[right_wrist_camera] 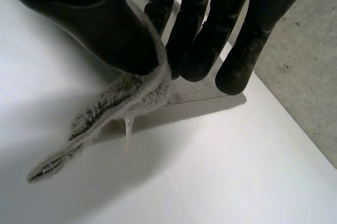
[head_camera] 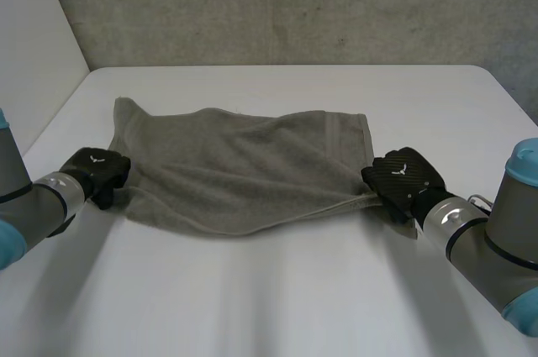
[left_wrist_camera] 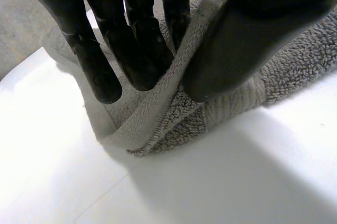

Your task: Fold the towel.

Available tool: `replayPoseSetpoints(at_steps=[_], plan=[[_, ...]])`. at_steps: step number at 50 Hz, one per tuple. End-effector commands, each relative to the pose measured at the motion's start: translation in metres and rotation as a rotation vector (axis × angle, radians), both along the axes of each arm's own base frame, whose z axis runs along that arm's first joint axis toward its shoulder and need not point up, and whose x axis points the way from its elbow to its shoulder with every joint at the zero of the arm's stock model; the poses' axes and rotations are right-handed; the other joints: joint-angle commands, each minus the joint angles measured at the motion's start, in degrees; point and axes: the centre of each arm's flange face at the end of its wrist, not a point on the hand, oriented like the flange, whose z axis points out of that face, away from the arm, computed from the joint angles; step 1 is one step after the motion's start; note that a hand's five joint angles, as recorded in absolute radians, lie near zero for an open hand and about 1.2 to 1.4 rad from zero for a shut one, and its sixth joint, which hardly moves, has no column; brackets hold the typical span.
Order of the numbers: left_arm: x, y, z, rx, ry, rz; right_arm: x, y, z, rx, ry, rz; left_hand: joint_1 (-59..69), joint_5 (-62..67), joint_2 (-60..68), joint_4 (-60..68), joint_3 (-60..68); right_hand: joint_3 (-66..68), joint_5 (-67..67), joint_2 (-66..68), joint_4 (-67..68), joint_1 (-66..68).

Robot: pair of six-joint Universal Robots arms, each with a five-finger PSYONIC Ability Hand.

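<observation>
A grey towel [head_camera: 244, 168] lies spread and rumpled across the middle of the white table [head_camera: 277, 290]. My left hand [head_camera: 99, 174] is at the towel's near-left edge. In its wrist view the fingers [left_wrist_camera: 131, 50] and thumb [left_wrist_camera: 231, 45] pinch a fold of the towel [left_wrist_camera: 174, 103] between them. My right hand [head_camera: 402, 179] is at the towel's near-right corner. There the thumb [right_wrist_camera: 89, 18] and fingers [right_wrist_camera: 205, 50] squeeze the towel's hem [right_wrist_camera: 126, 97], and a short end of the corner hangs down past them with a small white label [right_wrist_camera: 128, 129].
A grey concrete wall [head_camera: 294, 4] rises behind the table's far edge. A pale wall [head_camera: 34, 29] stands at the left. Bare tabletop lies in front of the towel and to its right.
</observation>
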Motion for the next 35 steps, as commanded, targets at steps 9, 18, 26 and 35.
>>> replayPoseSetpoints(at_steps=[9, 18, 26, 35], plan=[[0.023, 0.013, 0.085, -0.154, 0.223, 0.072, -0.019, -0.001, 0.074, -0.026, 0.02, -0.033, 6.79, 6.14, 3.4, 2.17, 3.39, 2.66, 2.39, 3.23, 2.84, 3.52], [0.035, 0.044, 0.134, -0.176, 0.566, 0.078, -0.03, 0.007, 0.129, -0.214, 0.15, -0.014, 6.79, 6.14, 3.4, 2.17, 3.39, 2.66, 2.39, 3.23, 2.84, 3.52], [0.039, 0.06, 0.122, -0.145, 0.605, 0.075, -0.03, 0.005, 0.148, -0.382, 0.306, 0.043, 6.79, 6.14, 3.4, 2.17, 3.39, 2.66, 2.39, 3.23, 2.84, 3.52], [0.03, 0.035, 0.089, -0.148, 0.616, 0.031, -0.015, -0.042, 0.111, -0.322, 0.346, 0.094, 6.79, 6.14, 3.4, 2.17, 3.39, 2.66, 2.39, 3.23, 2.84, 3.52]])
